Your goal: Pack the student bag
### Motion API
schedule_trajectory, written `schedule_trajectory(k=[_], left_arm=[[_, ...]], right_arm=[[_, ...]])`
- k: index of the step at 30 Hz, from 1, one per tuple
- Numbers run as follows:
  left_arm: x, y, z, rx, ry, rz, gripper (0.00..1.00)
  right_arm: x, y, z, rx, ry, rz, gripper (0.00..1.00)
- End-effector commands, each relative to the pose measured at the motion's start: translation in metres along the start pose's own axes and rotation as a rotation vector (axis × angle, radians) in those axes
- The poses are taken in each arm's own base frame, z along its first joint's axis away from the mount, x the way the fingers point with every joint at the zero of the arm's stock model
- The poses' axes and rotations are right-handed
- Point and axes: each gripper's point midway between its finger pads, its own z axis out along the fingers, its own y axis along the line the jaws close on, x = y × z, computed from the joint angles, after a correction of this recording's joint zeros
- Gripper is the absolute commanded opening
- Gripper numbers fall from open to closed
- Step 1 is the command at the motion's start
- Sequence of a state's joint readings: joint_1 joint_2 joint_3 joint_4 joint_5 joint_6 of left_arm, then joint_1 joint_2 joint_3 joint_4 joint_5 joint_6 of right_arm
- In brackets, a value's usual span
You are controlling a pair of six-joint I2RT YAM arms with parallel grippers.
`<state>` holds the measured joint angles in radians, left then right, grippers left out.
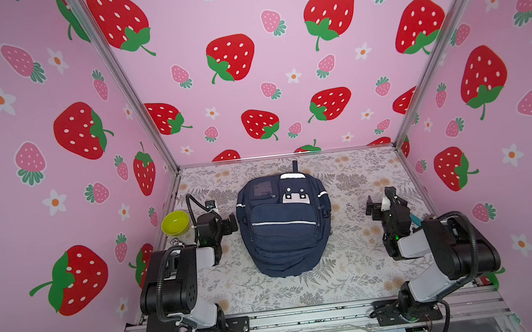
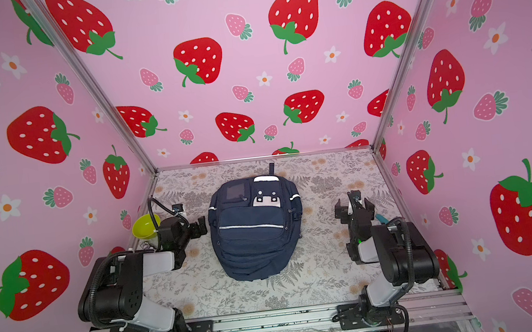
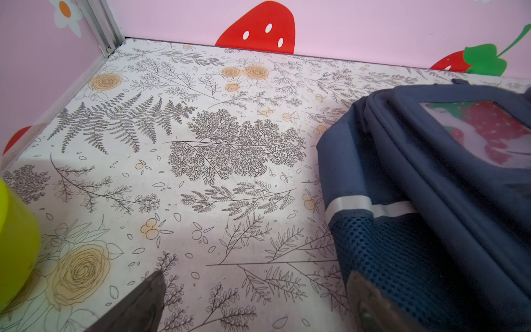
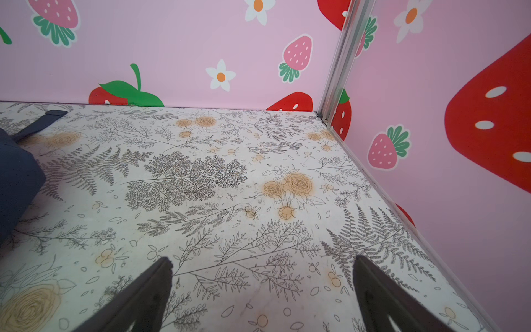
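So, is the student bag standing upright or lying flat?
Lying flat: the student bag rests on the table, front pockets and face patch turned up toward the top views.

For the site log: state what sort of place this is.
Probably a robot test cell rather than a real room: pink strawberry-print panels on aluminium posts box in a floral-print tabletop, the left arm and right arm are mounted on a front rail, and a navy backpack lies between them.

Left wrist view: bag (image 3: 431, 201) cut by two edges, bowl (image 3: 14, 244) down to a sliver. Right wrist view: only bag's corner and loop (image 4: 40, 123) show. Both top views: teal item (image 1: 417, 220) mostly behind right arm (image 1: 448, 248), can't identify; clutter (image 1: 175, 242) by bowl too small to tell
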<state>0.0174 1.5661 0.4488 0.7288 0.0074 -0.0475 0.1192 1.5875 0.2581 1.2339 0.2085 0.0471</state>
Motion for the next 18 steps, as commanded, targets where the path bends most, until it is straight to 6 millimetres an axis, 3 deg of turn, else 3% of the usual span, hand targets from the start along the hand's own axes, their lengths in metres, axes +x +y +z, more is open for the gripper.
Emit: schedule_trajectory(k=[1, 14, 18], left_arm=[[-0.018, 0.000, -0.001, -0.006, -0.054, 0.022, 0.99], [-0.018, 0.000, -0.001, -0.007, -0.052, 0.023, 0.99], [-0.018, 0.000, -0.002, -0.007, -0.055, 0.023, 0.99]], right_arm=[[-0.014, -0.001, -0.001, 0.009, -0.048, -0.011, 1.00], [-0.008, 0.003, 0.009, -0.028, -0.010, -0.012, 1.00], [-0.014, 0.006, -0.002, -0.035, -0.051, -0.030, 1.00]])
